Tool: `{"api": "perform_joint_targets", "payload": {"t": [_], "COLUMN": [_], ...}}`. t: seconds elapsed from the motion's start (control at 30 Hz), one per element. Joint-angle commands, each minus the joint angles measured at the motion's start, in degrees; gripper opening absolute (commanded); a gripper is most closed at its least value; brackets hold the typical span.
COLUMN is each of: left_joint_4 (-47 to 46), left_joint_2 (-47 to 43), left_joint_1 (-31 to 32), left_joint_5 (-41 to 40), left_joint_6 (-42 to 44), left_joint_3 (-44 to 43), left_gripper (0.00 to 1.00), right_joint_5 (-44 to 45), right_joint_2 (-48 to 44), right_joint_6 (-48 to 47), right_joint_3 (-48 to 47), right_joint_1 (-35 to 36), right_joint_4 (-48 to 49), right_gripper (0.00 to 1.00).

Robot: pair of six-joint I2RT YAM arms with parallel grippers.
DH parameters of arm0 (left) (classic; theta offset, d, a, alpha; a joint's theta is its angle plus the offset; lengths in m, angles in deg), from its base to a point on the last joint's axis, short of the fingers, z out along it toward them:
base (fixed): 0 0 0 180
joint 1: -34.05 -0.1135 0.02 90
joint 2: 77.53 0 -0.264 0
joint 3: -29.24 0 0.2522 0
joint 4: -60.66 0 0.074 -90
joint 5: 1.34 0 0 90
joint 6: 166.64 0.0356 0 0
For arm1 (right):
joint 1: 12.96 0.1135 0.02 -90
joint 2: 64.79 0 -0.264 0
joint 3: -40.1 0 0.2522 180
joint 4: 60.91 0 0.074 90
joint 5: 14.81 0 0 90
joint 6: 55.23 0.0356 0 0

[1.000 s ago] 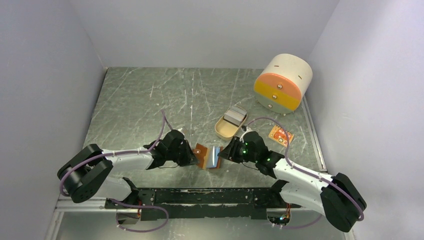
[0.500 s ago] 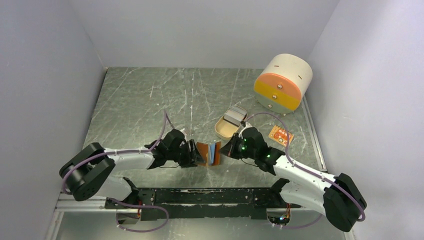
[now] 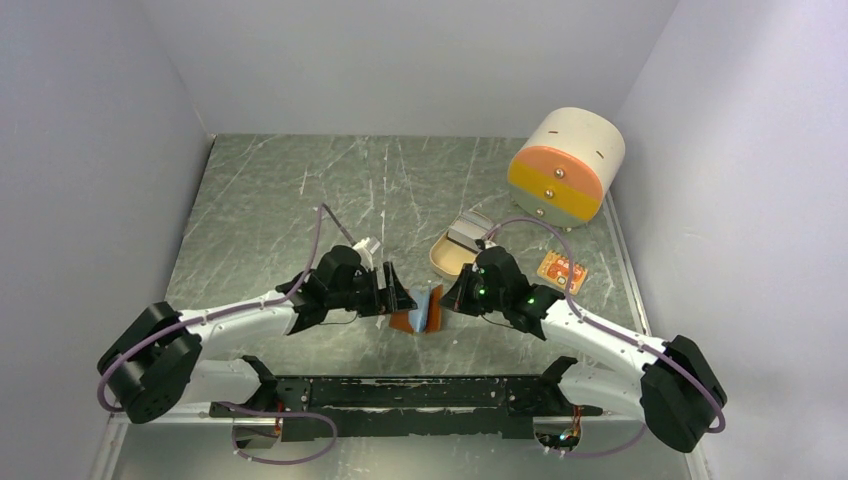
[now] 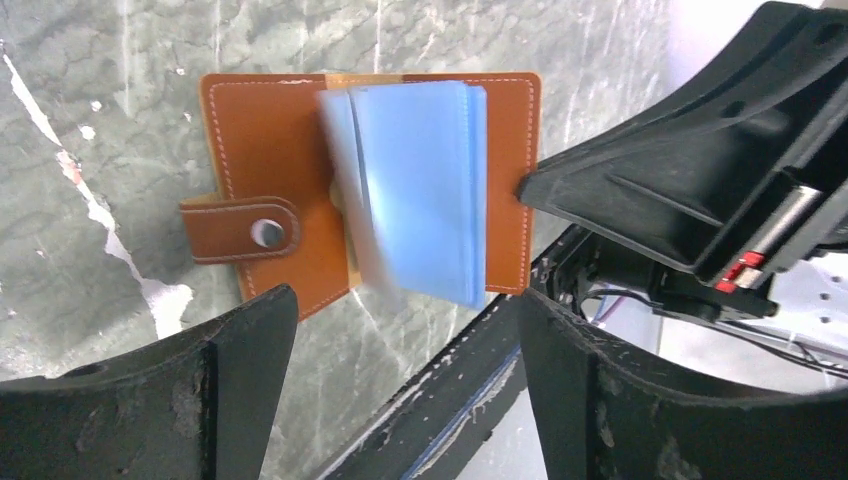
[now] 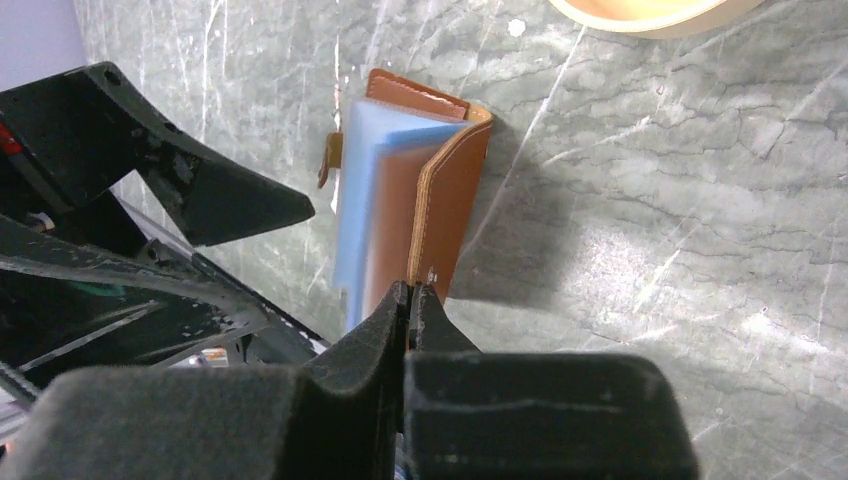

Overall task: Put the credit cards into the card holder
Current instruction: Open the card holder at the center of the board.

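Observation:
The card holder, a brown leather wallet with light blue sleeves, lies open near the table's front edge. Its snap tab points away from the sleeves. My right gripper is shut on the edge of the card holder's right cover and holds that cover tilted up. My left gripper is open just beside the card holder's left half, with nothing between its fingers. The credit cards, a pale grey stack, lie in a tan oval dish behind the right gripper.
A cream-and-orange drum-shaped drawer box stands at the back right. A small orange printed packet lies right of the dish. The black base rail runs along the front edge, close in front of the card holder.
My left gripper let go of the card holder, opened wide and rose a little. My right gripper closed on the right cover, which now stands tilted up.

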Motion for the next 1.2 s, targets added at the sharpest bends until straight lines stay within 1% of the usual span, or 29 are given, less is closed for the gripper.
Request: {"api": "perform_joint_targets", "payload": {"t": [0.0,0.07,0.17,0.3,0.4,0.53,0.6,0.67,0.7,0.77,0.8,0.83,0.93,1.03,1.17], "left_joint_4": [2.9,2.9,3.2,0.3,3.8,9.8,10.2,8.6,8.2,9.9,11.5,12.9,15.9,17.9,15.8], "left_joint_2": [2.4,3.8,5.9,5.2,4.1,4.5,5.7,6.2,6.3,6.0,5.4,4.6,2.3,4.0,5.3], "left_joint_1": [-0.4,-0.5,-0.4,-0.5,-0.5,-0.5,-0.4,-0.4,-0.4,-0.4,-0.4,-0.4,-0.4,-0.3,-0.4], "left_joint_5": [1.1,2.3,3.1,4.2,1.1,-2.8,-2.2,0.1,0.6,-1.9,-4.1,-6.2,-10.1,-9.2,-6.2], "left_joint_6": [7.3,9.7,11.4,11.0,11.4,12.1,12.7,12.7,12.5,11.4,10.8,10.3,10.1,11.9,12.9], "left_joint_3": [-3.6,-4.6,-6.0,-5.1,-5.9,-7.3,-8.0,-7.9,-7.9,-8.6,-9.1,-9.2,-9.3,-10.4,-9.1], "left_gripper": [0.86,0.87,0.85,0.87,0.85,0.78,0.72,0.68,0.63,0.35,0.29,0.27,0.4,0.49,0.58], "right_joint_5": [-0.1,-0.2,-1.2,-0.2,0.5,0.3,0.6,1.0,1.2,1.5,1.9,2.1,2.0,2.1,2.0], "right_joint_2": [-1.0,-1.3,-2.6,-3.3,-2.6,-1.4,-1.2,-1.6,-1.8,-2.1,-2.2,-2.2,-2.3,-2.6,-2.2], "right_joint_6": [-0.8,-0.9,-0.2,-0.7,-1.6,-2.3,-2.6,-2.9,-3.0,-3.2,-3.4,-3.4,-3.7,-3.4,-3.5], "right_joint_3": [0.5,0.4,0.8,0.2,0.5,2.7,3.7,4.7,4.9,5.1,5.1,5.1,5.3,5.6,5.7], "right_joint_1": [0.3,0.3,0.3,0.3,0.3,0.3,0.3,0.3,0.3,0.3,0.3,0.4,0.3,0.3,0.3], "right_joint_4": [1.0,0.7,1.9,0.7,0.1,1.9,2.3,2.5,2.6,2.5,2.3,2.0,2.0,2.3,2.6], "right_gripper": [0.0,0.0,0.0,0.0,0.0,0.0,0.0,0.0,0.0,0.0,0.0,0.0,0.0,0.0,0.0]}}
